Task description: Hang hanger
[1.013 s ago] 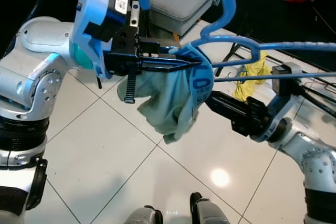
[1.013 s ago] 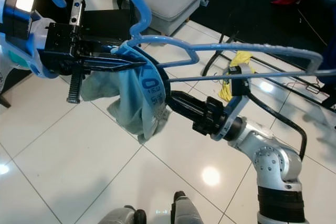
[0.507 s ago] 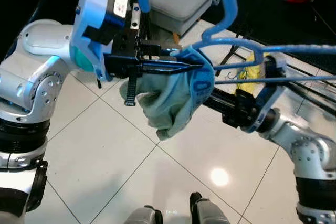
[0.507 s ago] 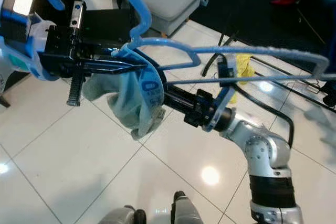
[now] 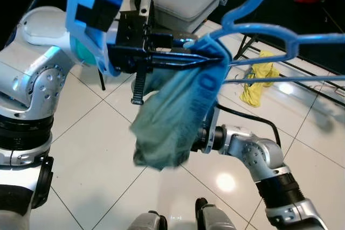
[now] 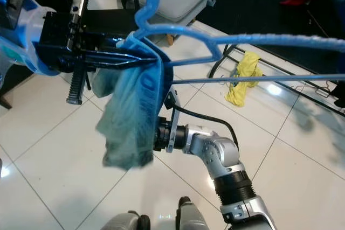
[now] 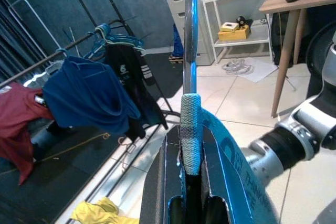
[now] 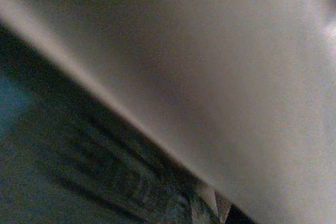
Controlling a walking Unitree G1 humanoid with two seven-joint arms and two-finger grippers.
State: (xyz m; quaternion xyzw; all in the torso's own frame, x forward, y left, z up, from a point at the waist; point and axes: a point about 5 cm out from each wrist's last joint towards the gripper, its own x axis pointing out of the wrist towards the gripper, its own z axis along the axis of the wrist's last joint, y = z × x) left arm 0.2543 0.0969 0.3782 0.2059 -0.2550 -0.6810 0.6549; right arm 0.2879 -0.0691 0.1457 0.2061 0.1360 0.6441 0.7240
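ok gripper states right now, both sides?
Left gripper: shut on the blue hanger, teal shirt draped at the fingers.
Right gripper: tucked behind the shirt, cannot be told.

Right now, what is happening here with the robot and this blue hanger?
The robot holds a blue hanger up in front of its head. Its left pincer is shut on the hanger, with a teal garment draped over it and hanging down. The right arm reaches in behind the cloth, so its pincer is hidden. In the left wrist view, a clothes rail with hung clothes stands ahead; the hanger is not yet on it.
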